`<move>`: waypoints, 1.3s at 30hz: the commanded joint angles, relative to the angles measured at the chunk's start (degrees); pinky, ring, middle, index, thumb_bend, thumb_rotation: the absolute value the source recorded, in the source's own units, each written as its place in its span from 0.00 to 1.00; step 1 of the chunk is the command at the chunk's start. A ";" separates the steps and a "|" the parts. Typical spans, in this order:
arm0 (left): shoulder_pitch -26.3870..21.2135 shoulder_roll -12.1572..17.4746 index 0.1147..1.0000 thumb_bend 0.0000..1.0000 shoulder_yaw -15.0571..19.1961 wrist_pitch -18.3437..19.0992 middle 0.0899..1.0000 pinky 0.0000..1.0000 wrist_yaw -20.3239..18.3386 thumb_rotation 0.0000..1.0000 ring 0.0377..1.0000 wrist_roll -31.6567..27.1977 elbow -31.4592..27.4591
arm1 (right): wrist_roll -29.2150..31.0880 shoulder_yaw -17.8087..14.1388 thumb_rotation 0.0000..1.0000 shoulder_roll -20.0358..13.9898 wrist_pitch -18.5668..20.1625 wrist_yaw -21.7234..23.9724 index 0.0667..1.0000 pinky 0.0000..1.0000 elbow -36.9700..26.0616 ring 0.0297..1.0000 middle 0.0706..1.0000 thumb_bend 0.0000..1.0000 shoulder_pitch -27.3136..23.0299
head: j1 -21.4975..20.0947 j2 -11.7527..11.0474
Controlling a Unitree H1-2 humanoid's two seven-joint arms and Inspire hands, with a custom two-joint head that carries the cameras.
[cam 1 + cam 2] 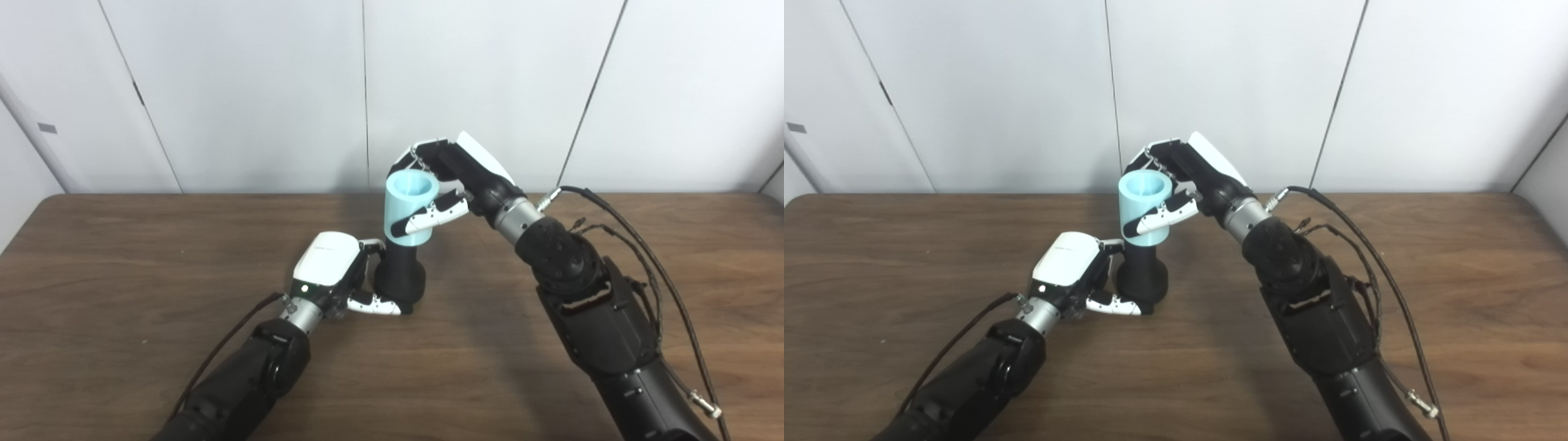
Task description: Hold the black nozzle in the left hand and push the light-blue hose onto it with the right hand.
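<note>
Standing upright near the middle of the wooden table (pixel 122 294), the black nozzle (pixel 401 275) rested on its wider base, with its narrower upper part rising into the light-blue hose (pixel 409 208). The hose was a short, stubby tube, upright with its open mouth facing up, and its lower rim sat over the top of the nozzle, so the nozzle's tip was hidden inside it. How far down the hose had gone could not be made out.

The left hand (pixel 334 269) was closed around the nozzle's base from the left side, its thumb curling across the front at table level. Its other fingers passed behind the black body and were mostly lost against it. The right hand (pixel 1188 177) gripped the hose from the right, the thumb pressed across the near face of the tube and the fingers (pixel 1157 153) curled over the far side of the rim, partly hidden by the tube.

Both forearms were cut off by the bottom edge. Black cables (pixel 637 245) looped along the right arm. Behind the table stood a plain pale panelled wall (pixel 245 92).
</note>
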 commanded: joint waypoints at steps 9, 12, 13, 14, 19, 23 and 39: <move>7.69 -1.53 0.48 0.50 -5.38 -0.92 0.40 0.29 -8.74 0.00 0.35 2.65 2.66 | -0.31 1.22 0.00 0.12 0.95 0.51 0.49 0.34 -0.21 0.39 0.43 0.52 1.15 | 0.03 0.46; 7.77 -1.51 0.48 0.50 -5.29 -0.90 0.40 0.29 -8.68 0.00 0.34 2.57 2.70 | -0.14 1.00 0.00 0.45 0.91 0.02 0.48 0.35 -0.03 0.40 0.42 0.52 0.89 | -0.11 0.49; 7.79 -1.50 0.48 0.50 -5.32 -0.89 0.40 0.28 -8.60 0.00 0.34 2.64 2.75 | 0.00 0.86 0.00 0.64 1.13 -0.14 0.48 0.35 -0.07 0.40 0.42 0.52 0.79 | -0.11 0.51; 7.77 -1.48 0.48 0.50 -5.39 -0.88 0.39 0.27 -8.62 0.00 0.33 2.75 2.81 | 0.18 0.71 0.00 0.81 1.07 -0.32 0.47 0.34 -0.02 0.40 0.42 0.52 0.66 | -0.11 0.51; 7.86 -1.47 0.48 0.50 -5.36 -0.19 0.39 0.28 -9.38 0.00 0.35 2.64 2.40 | 0.03 0.44 0.00 1.49 1.17 -1.11 0.49 0.33 0.30 0.39 0.42 0.52 -0.15 | -0.07 0.54; 7.93 -1.47 0.47 0.50 -5.37 0.17 0.40 0.30 -9.70 0.00 0.36 2.57 1.94 | -1.07 0.54 0.00 2.05 2.20 -2.23 0.50 0.33 0.45 0.39 0.42 0.51 -0.79 | -0.08 0.67; 7.88 -1.23 0.48 0.50 -5.79 0.94 0.39 0.28 -10.37 0.00 0.35 2.56 1.19 | -2.44 1.08 0.00 2.54 6.42 -3.80 0.49 0.32 0.19 0.39 0.43 0.52 -2.61 | -0.07 1.03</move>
